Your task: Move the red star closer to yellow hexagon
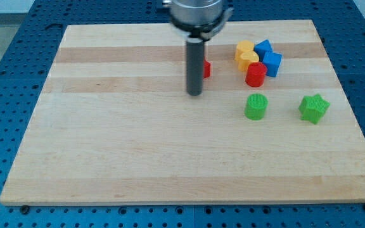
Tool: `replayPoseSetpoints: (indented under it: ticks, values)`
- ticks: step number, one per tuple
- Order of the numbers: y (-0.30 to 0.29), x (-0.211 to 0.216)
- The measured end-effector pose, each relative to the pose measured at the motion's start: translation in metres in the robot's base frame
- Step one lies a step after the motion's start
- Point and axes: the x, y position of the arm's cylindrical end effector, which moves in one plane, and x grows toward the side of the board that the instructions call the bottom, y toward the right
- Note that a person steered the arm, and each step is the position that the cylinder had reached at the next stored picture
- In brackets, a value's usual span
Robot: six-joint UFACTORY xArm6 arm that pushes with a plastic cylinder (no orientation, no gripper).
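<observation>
Rod tip beside the half-hidden red star, cluster to the view's right.

Tip is bare; the tool has no jaws and holds nothing. Beyond it, the red star shows just past the rod on the table. It looks light, stiff and easy to slide, so push its left side toward the yellow hexagon; off-centre contact may spin it.

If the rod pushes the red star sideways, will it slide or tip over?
It will probably slide: the red star, half hidden behind my tip, looks low and flat-bottomed on the smooth wooden board. It may also turn, since its edge is uneven.
</observation>
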Motion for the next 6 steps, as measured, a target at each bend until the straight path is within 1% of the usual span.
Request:
replayPoseSetpoints:
  ticks: [1,2,3,4,5,6]
  values:
    - [-0.021,-0.016]
    - [-0.012,-0.055]
    - [0.013,-0.078]
    - [-0.010,-0.080]
    - [-0.049,-0.070]
    - [-0.057,-0.054]
